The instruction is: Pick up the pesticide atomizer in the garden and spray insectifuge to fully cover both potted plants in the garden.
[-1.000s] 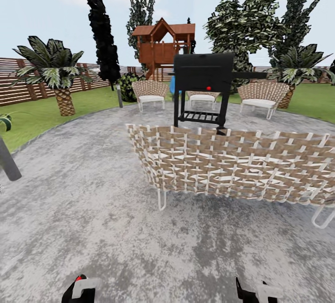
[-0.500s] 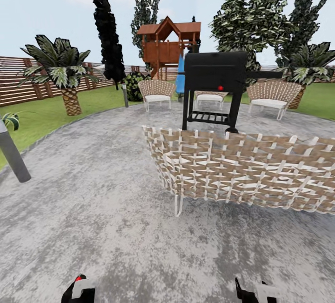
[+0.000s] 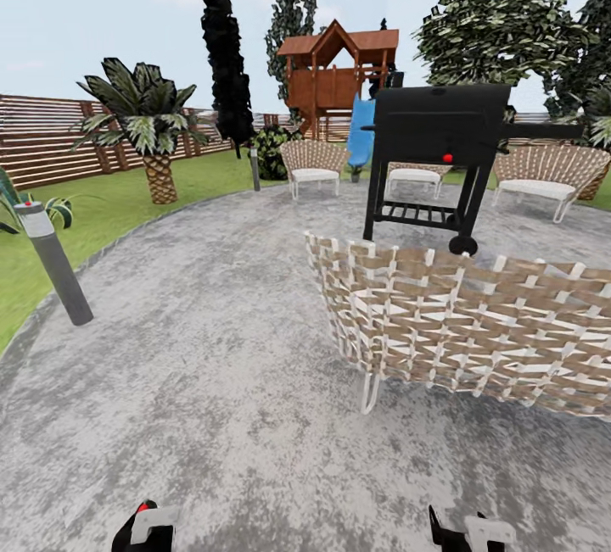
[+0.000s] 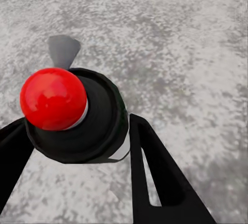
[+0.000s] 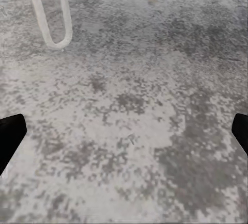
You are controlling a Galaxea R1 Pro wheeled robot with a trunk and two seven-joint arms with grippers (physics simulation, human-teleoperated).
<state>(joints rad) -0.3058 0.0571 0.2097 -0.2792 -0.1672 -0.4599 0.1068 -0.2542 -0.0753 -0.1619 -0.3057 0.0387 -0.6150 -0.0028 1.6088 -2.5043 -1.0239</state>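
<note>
Pesticide atomizer is in sight in the left gripper, and a small potted plant seems to stand at the foot of the blue slide at this moment; the robot stands on the stone patio [image 3: 195,382] of the garden, apparently on its way and searching. Ahead are a woven wicker sofa [image 3: 475,323] seen from behind, a black grill [image 3: 441,132] beyond it, more wicker chairs [image 3: 314,164], a wooden playhouse [image 3: 339,69], a palm tree [image 3: 148,124], a grey bollard light [image 3: 55,259] at the lawn's edge, and the slat fence [image 3: 42,141]. The left tool [image 4: 77,146] has its fingers around the black, red-capped pesticide atomizer, holding it. The right tool [image 5: 124,136] is spread wide over bare stone. A good search would probably skirt the sofa's wire legs, scan the lawn edges low, and keep both arms tucked.
</note>
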